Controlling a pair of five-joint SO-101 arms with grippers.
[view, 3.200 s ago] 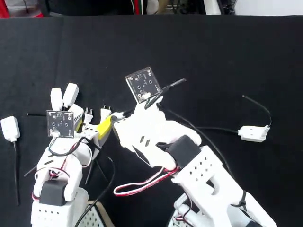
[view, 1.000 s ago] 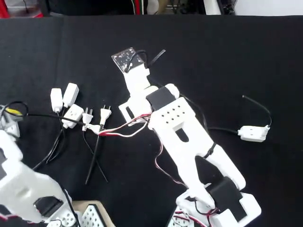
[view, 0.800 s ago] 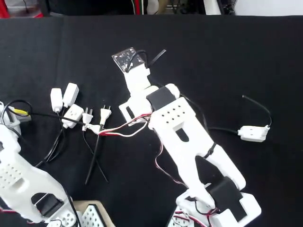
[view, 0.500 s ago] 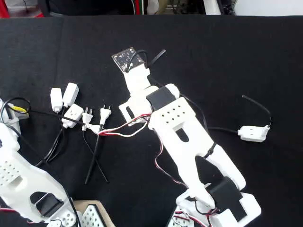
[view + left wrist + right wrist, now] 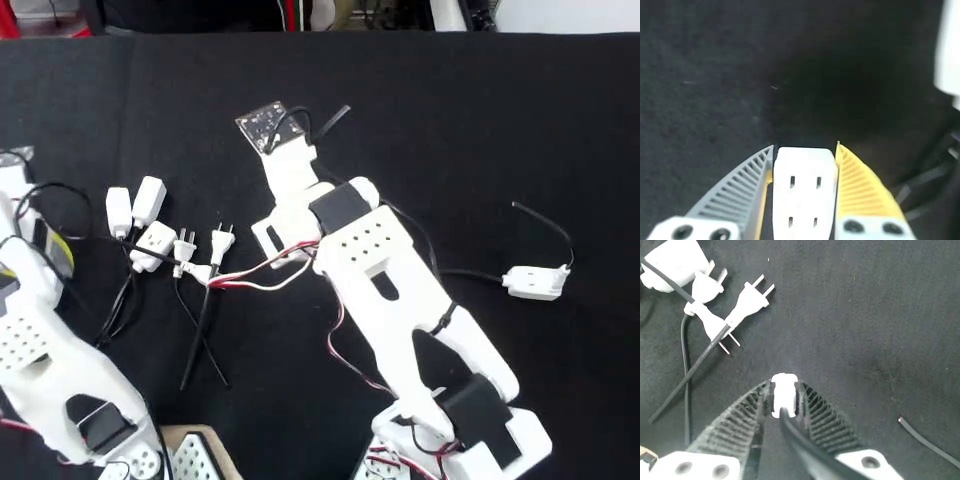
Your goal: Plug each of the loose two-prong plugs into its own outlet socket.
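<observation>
Now left end effector (image 5: 805,148) clamps a socket (image 5: 804,197) lengthwise, right end effector (image 5: 784,384) a plug (image 5: 784,396) likewise.

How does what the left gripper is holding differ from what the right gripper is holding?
The left gripper clamps a wide outlet socket, its slots showing; the right gripper clamps a narrower plug, prongs hidden. The socket is boxy; the plug is rounded and trails a black cord. Both are white.

White outlet socket (image 5: 803,195), grey ribbed finger (image 5: 735,197) one side, yellow ribbed finger (image 5: 860,195) the other; white plugs (image 5: 750,300), black cords (image 5: 690,374), black tabletop (image 5: 450,120).
</observation>
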